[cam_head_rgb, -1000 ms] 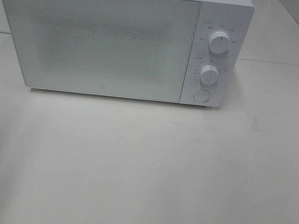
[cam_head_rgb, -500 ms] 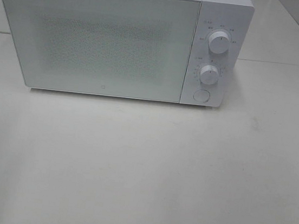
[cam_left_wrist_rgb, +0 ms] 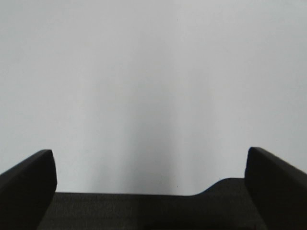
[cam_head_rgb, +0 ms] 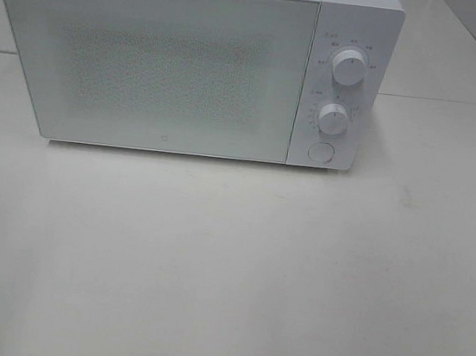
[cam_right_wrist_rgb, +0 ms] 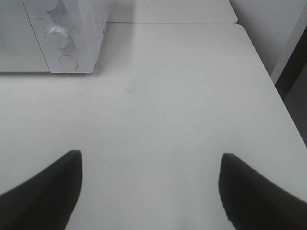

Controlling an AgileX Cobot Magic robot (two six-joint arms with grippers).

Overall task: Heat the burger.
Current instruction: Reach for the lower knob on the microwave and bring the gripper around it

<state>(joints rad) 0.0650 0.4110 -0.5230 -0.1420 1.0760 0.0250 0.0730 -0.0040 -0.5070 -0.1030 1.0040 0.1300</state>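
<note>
- The left gripper [cam_left_wrist_rgb: 151, 165] has its fingers wide apart, holding nothing.
- The right gripper [cam_right_wrist_rgb: 148, 163] is spread wide too, empty, above the table [cam_right_wrist_rgb: 182, 96].
- The microwave [cam_head_rgb: 165, 65] sits well ahead of it, door shut.
- I cannot tell where the burger is.

The high camera looks down from the front on the microwave [cam_head_rgb: 161, 64] and surface [cam_head_rgb: 226, 272]; the right wrist view shares the microwave's dial corner from lower and nearer, and the left wrist view closely faces blank white.
</note>
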